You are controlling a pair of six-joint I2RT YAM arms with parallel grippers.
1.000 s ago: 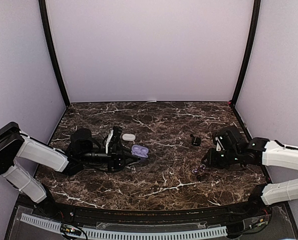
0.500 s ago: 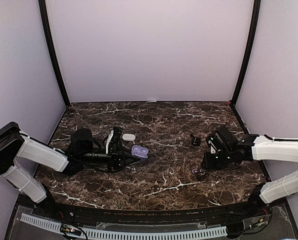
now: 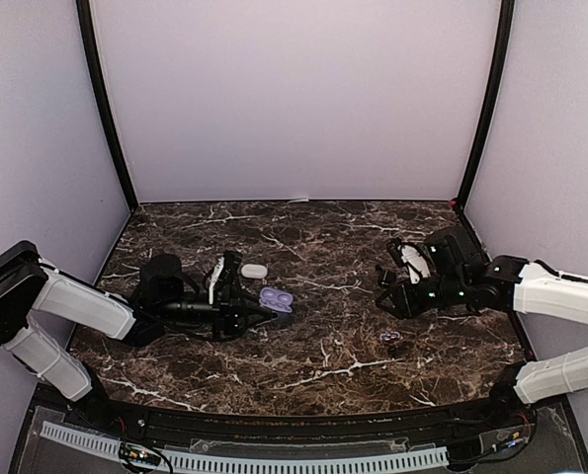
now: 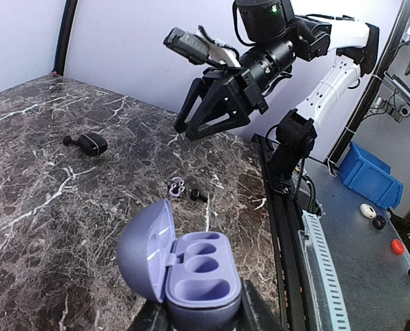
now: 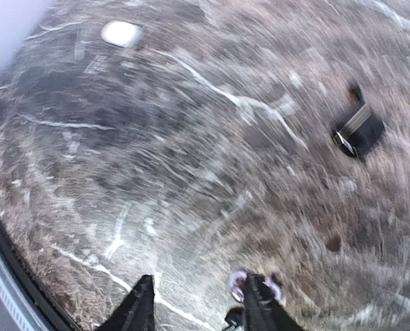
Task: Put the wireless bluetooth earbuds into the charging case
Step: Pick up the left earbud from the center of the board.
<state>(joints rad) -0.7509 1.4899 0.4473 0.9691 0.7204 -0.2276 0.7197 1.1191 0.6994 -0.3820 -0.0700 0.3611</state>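
Your left gripper (image 3: 270, 302) clamps the open purple case (image 4: 198, 265), lower centre of the left wrist view; your right gripper (image 4: 208, 117) hangs above, jaws apart; purple earbud (image 4: 176, 186) and dark earbud (image 4: 198, 196) lie mid-frame on the table (image 4: 39, 200).

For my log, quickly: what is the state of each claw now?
Left claw: closed on the open purple case.
Right claw: open, empty.

Blurred marble table (image 5: 191, 138); jaws apart, purple earbuds (image 5: 236, 281) beside one.
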